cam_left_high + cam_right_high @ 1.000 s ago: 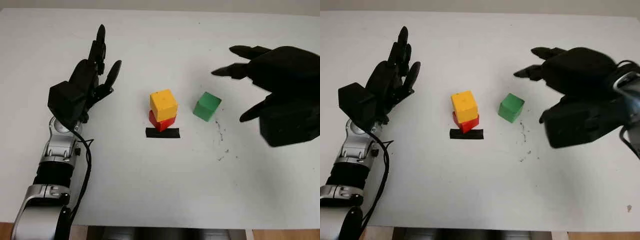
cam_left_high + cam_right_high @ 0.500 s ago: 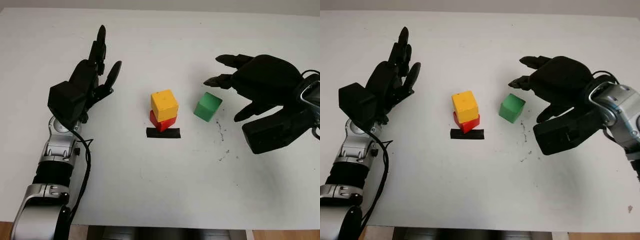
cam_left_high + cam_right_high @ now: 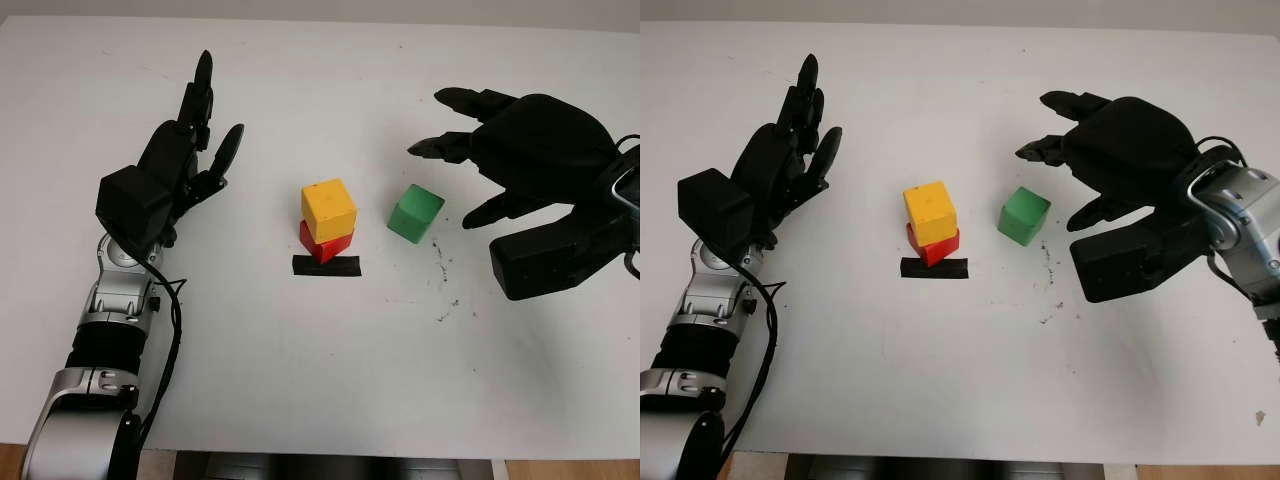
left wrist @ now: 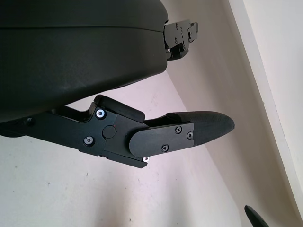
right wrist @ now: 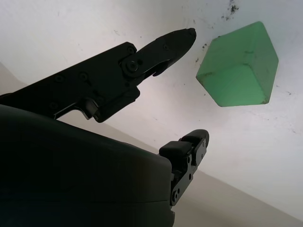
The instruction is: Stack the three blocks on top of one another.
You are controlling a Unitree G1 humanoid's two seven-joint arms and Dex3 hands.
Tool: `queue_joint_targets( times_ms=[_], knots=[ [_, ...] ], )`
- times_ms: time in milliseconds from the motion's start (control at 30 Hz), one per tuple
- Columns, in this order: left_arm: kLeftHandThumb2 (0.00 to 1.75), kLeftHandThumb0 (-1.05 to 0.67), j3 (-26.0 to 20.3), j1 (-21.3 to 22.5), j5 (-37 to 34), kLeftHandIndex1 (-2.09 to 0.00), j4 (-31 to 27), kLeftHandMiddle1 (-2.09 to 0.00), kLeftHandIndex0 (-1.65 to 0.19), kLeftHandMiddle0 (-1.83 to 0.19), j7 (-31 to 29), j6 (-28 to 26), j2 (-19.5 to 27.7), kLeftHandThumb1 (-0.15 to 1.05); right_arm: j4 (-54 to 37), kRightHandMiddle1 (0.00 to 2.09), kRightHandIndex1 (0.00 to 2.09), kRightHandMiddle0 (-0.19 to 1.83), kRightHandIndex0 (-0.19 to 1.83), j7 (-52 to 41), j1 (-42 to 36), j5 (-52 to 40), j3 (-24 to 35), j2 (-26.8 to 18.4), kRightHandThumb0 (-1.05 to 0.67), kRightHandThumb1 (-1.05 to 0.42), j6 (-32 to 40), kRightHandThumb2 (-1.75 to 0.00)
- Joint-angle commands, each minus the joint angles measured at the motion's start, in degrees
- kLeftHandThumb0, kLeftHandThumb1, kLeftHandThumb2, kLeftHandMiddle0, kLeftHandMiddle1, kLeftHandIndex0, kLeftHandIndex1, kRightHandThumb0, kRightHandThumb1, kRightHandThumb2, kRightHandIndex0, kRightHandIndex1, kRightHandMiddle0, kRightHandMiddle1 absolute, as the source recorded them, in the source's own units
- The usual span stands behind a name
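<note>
My right hand (image 3: pixel 500 150) has moved a little closer to the green block (image 3: pixel 415 213), open and empty. The yellow block (image 3: pixel 328 209) already sits on the red block (image 3: pixel 325 243). Green goes on last. My left hand (image 3: pixel 185 160) waits open, far left.

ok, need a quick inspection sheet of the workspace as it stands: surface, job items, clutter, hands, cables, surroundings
Surface: white table, with dark specks right of the blocks.
Job's things: yellow block sits on the red block; green block stands alone on the table to their right, not yet stacked.
Clutter: black tape strip just in front of the red block.
Hands: right hand open, just right of the green block, not touching it; left hand open, at the far left.
Cables: black cable runs along the left forearm.
Surroundings: a strip of wall beyond the table's far edge.
</note>
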State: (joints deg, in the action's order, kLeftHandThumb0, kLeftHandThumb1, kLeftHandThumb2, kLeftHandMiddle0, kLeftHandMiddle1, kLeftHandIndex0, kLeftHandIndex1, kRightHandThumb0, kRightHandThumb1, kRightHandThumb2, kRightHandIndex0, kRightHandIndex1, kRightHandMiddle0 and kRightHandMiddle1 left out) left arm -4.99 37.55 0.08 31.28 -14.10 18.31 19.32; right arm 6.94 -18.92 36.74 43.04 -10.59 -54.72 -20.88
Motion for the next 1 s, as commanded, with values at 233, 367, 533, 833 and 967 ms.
queue_joint_targets(
  times_ms=[233,367,533,833,967],
  knots=[
    [0.56,-0.73,-0.08,0.46,0.0,0.0,-0.96,-0.03,0.19,0.19,0.14,-0.45,0.41,1.05,1.07,0.11,0.06,0.52,0.11,-0.46,-0.73,0.04,-0.98,1.53,-0.54,-0.82,-1.29,-0.05],
    [0.55,-0.73,-0.05,0.38,-0.02,0.0,-1.13,-0.04,0.19,0.19,0.09,-0.67,0.39,1.05,1.34,0.1,0.05,0.51,0.1,-0.89,-0.58,0.25,-1.54,2.15,-0.54,-0.83,-1.36,-0.06],
    [0.55,-0.73,0.02,0.26,0.11,0.0,-1.12,-0.05,0.19,0.19,0.14,-0.32,0.35,1.05,2.23,0.09,0.05,0.51,0.1,-0.33,-0.39,-0.13,-1.83,3.23,-0.53,-0.83,-2.1,-0.05],
    [0.58,-0.73,-0.05,-0.14,0.21,0.0,-1.61,-0.04,0.19,0.19,0.32,-0.5,0.4,1.05,4.24,0.07,0.05,0.48,0.1,2.18,0.3,0.03,-2.19,4.45,-0.54,-0.83,-4.95,-0.05],
    [0.57,-0.73,-0.12,-0.4,0.2,0.0,-2.29,-0.04,0.19,0.19,0.62,-1.06,0.28,1.05,4.91,0.07,0.06,0.49,0.11,3.47,0.32,-0.07,-2.16,4.78,-0.52,-0.83,-6.28,-0.05]
  ],
)
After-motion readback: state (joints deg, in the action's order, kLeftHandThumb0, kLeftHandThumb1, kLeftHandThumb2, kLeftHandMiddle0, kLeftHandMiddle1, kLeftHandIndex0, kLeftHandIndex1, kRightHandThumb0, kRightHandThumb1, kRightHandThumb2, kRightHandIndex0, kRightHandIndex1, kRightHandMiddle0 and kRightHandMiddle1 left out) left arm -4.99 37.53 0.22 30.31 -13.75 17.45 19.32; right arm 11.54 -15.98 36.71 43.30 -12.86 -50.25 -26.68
